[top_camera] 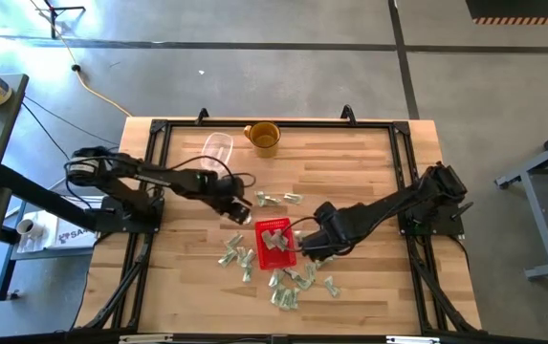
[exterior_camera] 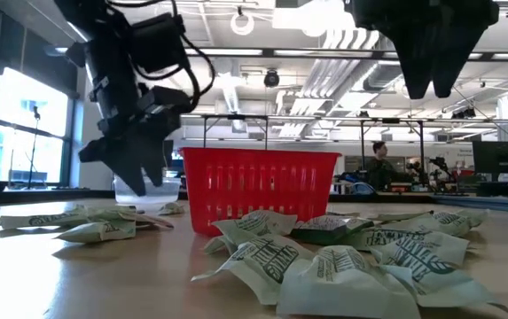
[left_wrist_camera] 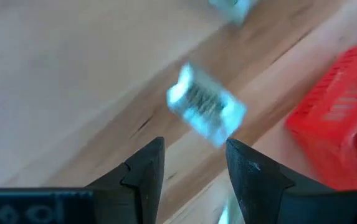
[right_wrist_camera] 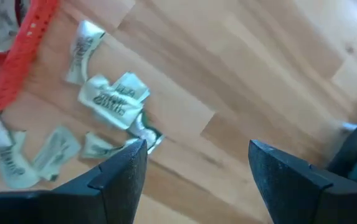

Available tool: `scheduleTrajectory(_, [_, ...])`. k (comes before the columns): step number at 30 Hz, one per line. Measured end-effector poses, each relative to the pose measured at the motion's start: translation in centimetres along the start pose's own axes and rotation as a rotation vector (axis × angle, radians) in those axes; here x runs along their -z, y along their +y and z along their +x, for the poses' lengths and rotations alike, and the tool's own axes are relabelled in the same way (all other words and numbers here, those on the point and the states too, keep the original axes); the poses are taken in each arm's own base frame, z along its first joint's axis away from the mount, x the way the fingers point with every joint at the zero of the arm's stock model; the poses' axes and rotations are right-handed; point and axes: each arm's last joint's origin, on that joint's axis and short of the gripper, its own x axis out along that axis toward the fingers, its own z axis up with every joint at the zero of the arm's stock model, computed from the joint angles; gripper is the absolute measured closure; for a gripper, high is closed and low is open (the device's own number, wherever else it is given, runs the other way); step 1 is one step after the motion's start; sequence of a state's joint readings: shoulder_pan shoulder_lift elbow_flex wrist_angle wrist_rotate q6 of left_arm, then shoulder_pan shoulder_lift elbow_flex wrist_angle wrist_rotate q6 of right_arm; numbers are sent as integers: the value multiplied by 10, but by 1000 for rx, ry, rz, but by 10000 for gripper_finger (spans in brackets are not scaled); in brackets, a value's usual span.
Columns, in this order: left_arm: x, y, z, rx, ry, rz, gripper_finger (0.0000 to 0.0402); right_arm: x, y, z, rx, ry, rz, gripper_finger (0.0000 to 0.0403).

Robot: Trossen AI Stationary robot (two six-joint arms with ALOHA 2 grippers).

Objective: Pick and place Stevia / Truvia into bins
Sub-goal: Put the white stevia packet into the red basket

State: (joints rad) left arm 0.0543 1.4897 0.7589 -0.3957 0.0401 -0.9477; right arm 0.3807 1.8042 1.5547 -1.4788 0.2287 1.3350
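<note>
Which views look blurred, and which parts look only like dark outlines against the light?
Left wrist view: the packet and red bin are smeared, but the left pincer is sharp. Right wrist view: packets slightly soft. Low view: both arms are dark shapes against bright ceiling lights; the nearest packets are soft.

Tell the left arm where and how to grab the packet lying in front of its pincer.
Come straight down on the packet with the left pincer open, closing across its short width at the middle. It lies flat and alone on bare table, clear of the red bin.
</note>
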Motion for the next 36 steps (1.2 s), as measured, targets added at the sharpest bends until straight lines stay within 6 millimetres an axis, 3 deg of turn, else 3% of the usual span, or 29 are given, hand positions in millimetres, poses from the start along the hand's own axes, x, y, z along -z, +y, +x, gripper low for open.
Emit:
scheduleTrajectory(5, [-3,-14,7,-63,-104,-42,197,-1,-5,0,64,-41,-40,132])
scheduleTrajectory(12, [-12,-25,29,-123,-97,-69,197,-1,-10,-2,108,-70,-141,132])
scheduleTrajectory(19, [-10,-21,44,-209,-63,-63,203,1,-25,-3,126,-140,-178,132])
scheduleTrajectory(23, [-9,-19,44,-228,-61,-53,245,11,-42,10,172,-113,-159,132])
scheduleTrajectory(30, [-9,-18,43,-247,-52,-1,377,35,-85,36,222,-35,-32,132])
scheduleTrajectory(36, [-9,-18,40,-249,-27,63,366,51,-114,46,146,-24,73,133])
